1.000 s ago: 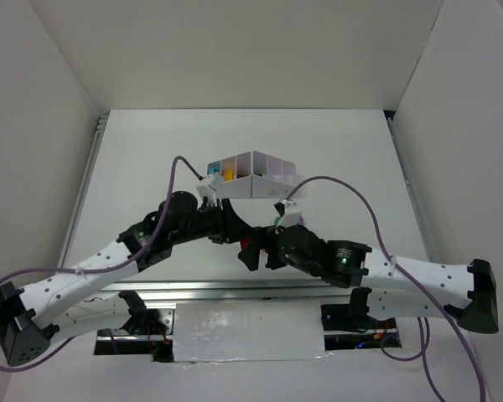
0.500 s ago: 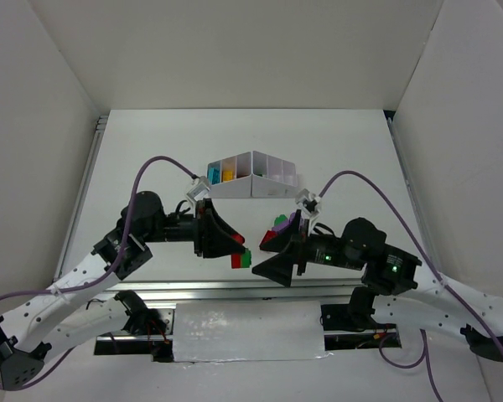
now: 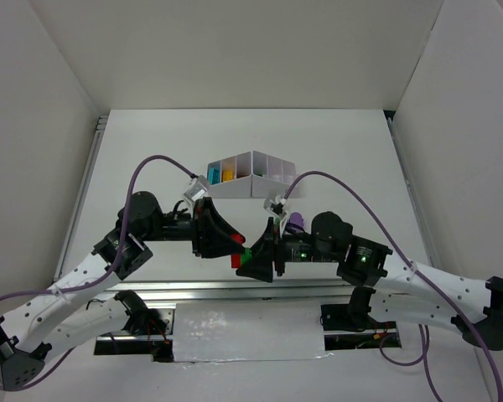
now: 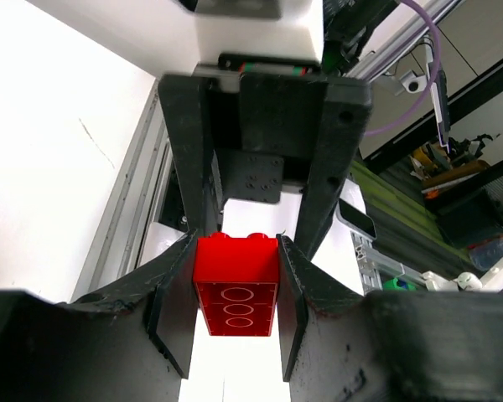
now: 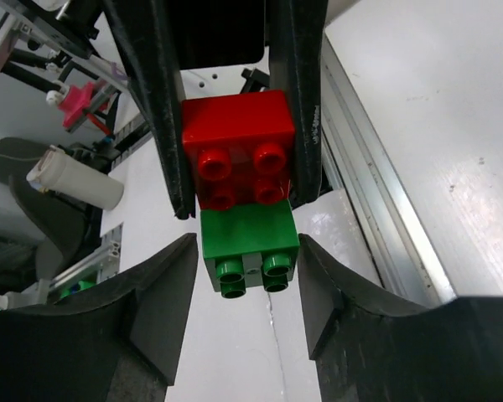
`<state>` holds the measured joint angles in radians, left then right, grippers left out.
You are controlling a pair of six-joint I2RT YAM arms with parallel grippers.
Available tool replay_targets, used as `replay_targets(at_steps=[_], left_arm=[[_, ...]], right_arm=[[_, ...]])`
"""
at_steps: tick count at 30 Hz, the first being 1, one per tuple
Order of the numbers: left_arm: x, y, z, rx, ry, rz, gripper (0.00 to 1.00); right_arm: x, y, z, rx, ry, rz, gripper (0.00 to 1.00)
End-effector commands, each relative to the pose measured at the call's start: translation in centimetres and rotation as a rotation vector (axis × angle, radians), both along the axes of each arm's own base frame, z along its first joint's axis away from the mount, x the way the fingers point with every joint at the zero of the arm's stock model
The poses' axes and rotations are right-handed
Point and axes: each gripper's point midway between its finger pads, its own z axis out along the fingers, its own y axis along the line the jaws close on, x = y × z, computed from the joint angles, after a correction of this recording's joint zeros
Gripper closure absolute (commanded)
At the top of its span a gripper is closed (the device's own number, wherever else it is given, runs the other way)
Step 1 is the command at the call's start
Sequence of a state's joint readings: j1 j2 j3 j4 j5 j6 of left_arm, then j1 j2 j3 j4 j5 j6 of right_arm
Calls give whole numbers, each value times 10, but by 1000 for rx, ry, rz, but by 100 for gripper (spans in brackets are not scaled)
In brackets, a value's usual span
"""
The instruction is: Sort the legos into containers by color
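Left gripper (image 4: 235, 311) is pinching the red brick (image 4: 236, 285). Green brick (image 5: 250, 239) is stuck on its end, btwn the right gripper (image 5: 247, 295)'s spread fingers. Imo clamp green only, squarely, then peel apart w/o loosening red.

White walls (image 3: 235, 50), table (image 3: 344, 151); perhaps clutter (image 4: 453, 167) beyond

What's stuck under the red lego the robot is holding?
A green lego is snapped under the red lego pinched by the left gripper. From the left wrist camera only red shows; the green one is hidden behind it.
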<state>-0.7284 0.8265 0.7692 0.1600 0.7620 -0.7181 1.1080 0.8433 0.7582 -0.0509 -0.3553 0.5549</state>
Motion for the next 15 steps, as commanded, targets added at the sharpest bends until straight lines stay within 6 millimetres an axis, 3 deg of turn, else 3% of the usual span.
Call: replay_targets(at_steps=[1, 4, 6, 10, 15], left_arm=[[-10, 1, 14, -53, -51, -52, 100], [-11, 0, 14, -55, -50, -67, 100], [-10, -1, 14, -54, -46, -71, 100], [-9, -3, 15, -59, -44, -71, 100], [-8, -3, 16, -67, -35, -74, 100]], right_arm=[[2, -6, 29, 116, -84, -12, 40], [-2, -11, 27, 127, -92, -4, 24], [-4, -14, 30, 147, -104, 0, 24], [-7, -14, 34, 154, -108, 15, 38], [-6, -8, 33, 156, -102, 29, 42]])
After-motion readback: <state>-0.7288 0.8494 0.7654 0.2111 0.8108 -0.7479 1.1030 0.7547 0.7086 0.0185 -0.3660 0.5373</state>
